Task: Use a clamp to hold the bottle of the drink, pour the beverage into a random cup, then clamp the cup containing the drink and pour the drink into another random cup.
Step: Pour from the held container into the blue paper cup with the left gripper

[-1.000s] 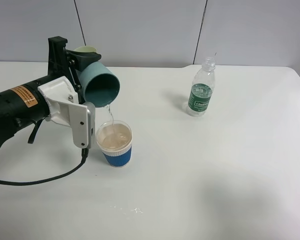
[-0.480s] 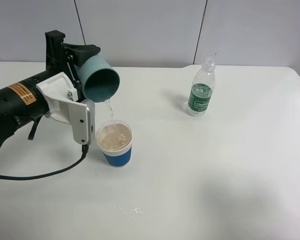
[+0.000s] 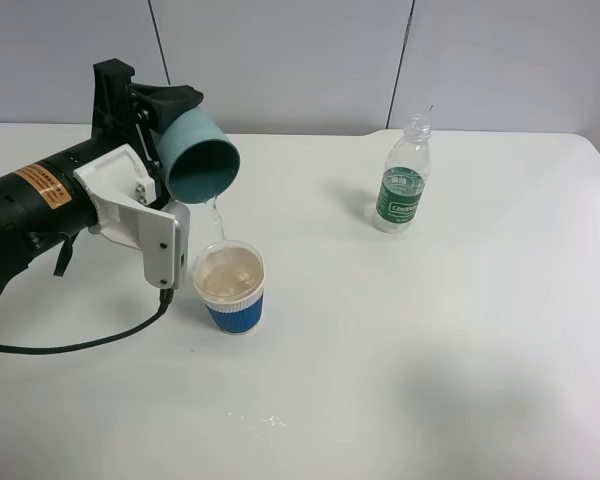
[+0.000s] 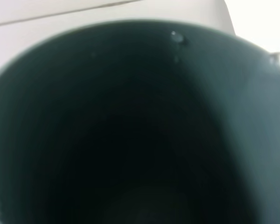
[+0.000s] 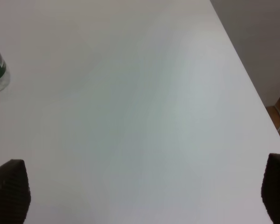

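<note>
Teal cup [image 3: 201, 160], tipped and gripped in the left hand [image 3: 170, 125], dribbles water into the blue cup [image 3: 230, 287] (fingers mostly hidden); right hand [image 5: 140, 191] gapes wide.

Tilted tumbler [image 3: 200, 158] above cup [image 3: 230, 288], bottle [image 3: 404, 186] right

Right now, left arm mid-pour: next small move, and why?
Probably hold the tilt a moment longer. The left gripper has the teal cup tipped mouth-down over the blue-banded cup, and a thin stream is falling into it. Once that stops, I'd rotate the teal cup upright.
</note>
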